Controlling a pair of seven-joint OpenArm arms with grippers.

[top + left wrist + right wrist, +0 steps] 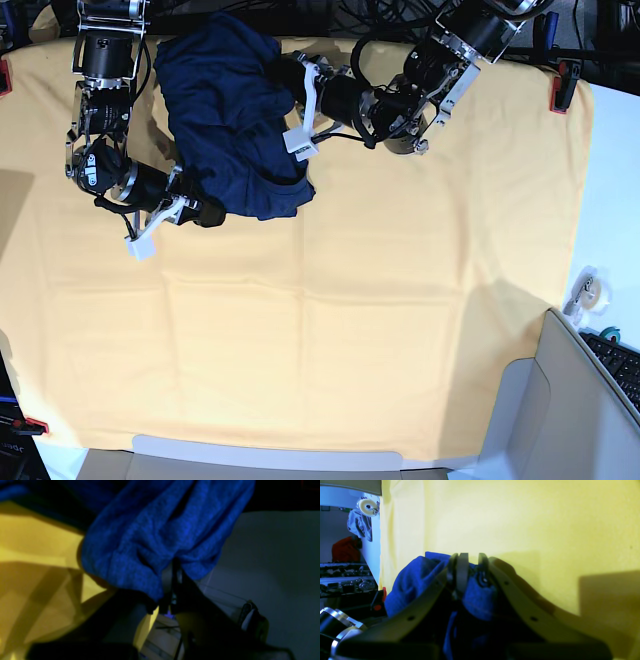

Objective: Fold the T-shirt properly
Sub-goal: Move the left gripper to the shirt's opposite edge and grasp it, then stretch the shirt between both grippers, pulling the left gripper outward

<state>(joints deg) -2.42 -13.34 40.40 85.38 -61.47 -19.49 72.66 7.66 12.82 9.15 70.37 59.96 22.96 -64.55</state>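
Observation:
The T-shirt, dark navy and plain, lies crumpled in a heap at the back left of the yellow table cloth. My left gripper comes in from the back right and meets the heap's right edge. In the left wrist view that gripper is shut on a bunched fold of the T-shirt, which hangs over the fingers. My right gripper sits at the heap's lower left edge. Up close, this gripper is shut on a wad of the T-shirt packed between the fingers.
A grey box stands at the front right corner, with a tape roll and a keyboard beside it off the cloth. Red clamps hold the cloth at its edges. Cables run along the back edge.

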